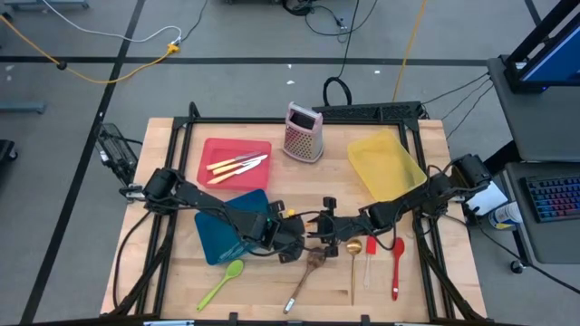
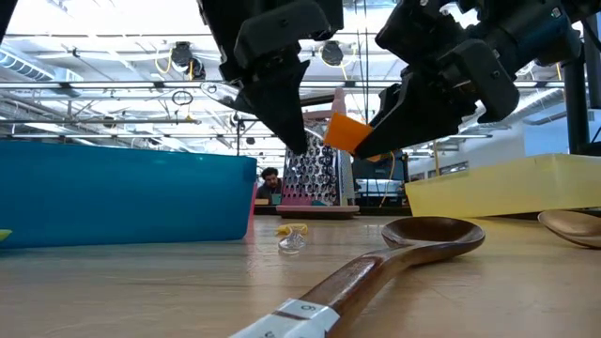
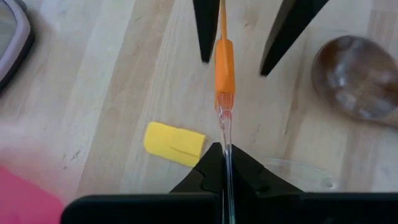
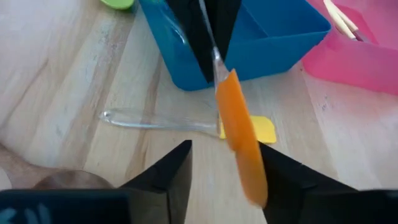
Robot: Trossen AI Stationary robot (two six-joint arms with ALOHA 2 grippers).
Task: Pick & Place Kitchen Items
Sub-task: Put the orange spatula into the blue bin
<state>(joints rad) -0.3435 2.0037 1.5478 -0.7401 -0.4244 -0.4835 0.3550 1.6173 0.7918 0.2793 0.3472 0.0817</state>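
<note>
An orange spatula [image 3: 224, 62] with a clear handle hangs in the air between my two grippers, above the table's near middle. My left gripper [image 1: 292, 243] is shut on it. My right gripper [image 1: 328, 231] is open, and its fingers [image 4: 171, 177] stand on either side of the orange blade [image 4: 244, 152]. I cannot tell whether one finger touches the blade. A yellow spatula [image 4: 249, 129] with a clear handle lies flat on the wood below them. A wooden spoon [image 2: 413, 239] lies flat close by. My left gripper holds the orange spatula by its clear handle [image 3: 225, 127], pinched between the two shut fingers [image 4: 211, 37]. The fingers slant down from the table's left. The spatula is lifted clear of the table, and its orange blade [image 2: 346, 133] points toward my right gripper.
A blue bin [image 1: 231, 226] stands left of the grippers. Behind it a red tray [image 1: 217, 149] holds cream-handled knives [image 1: 237, 165]. A yellow bin [image 1: 385, 163] and a grater [image 1: 304, 131] stand farther back. A green spoon [image 1: 222, 281], a gold spoon [image 1: 353, 258] and a red spoon [image 1: 397, 263] lie near the front edge.
</note>
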